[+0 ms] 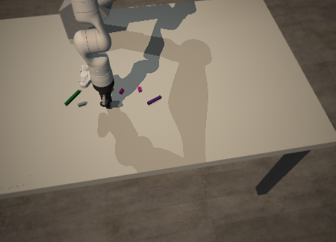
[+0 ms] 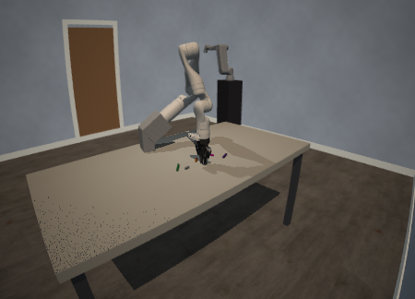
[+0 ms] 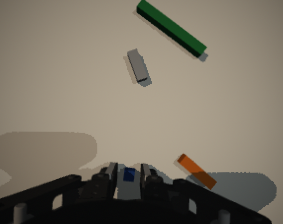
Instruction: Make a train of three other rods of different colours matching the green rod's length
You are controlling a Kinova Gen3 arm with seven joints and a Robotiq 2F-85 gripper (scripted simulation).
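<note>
My gripper (image 1: pixel 106 105) (image 2: pixel 204 161) (image 3: pixel 128 173) is low over the table, slightly open, with a gap on each side of the blue rod (image 3: pixel 129 175) between its fingertips. The orange rod (image 3: pixel 197 171) (image 2: pixel 195 160) lies close beside it, angled. The grey rod (image 1: pixel 82 104) (image 2: pixel 186 167) (image 3: pixel 138 66) and the longer green rod (image 1: pixel 72 97) (image 2: pixel 177 167) (image 3: pixel 172 28) lie apart from each other. One short magenta-looking rod (image 1: pixel 121 90) is darker; another short rod (image 1: pixel 140 89) is brighter. The purple rod (image 1: pixel 154 100) (image 2: pixel 224 155) lies farther right in the top view. The gripper hides the blue rod in the top and exterior views.
The table (image 1: pixel 246 113) (image 2: pixel 115 195) carries the arm's base (image 2: pixel 153 130) at the back. Shadows of the arm cross the rods' area. A second arm (image 2: pixel 223 59) stands on a black pedestal (image 2: pixel 229 102) beyond the table.
</note>
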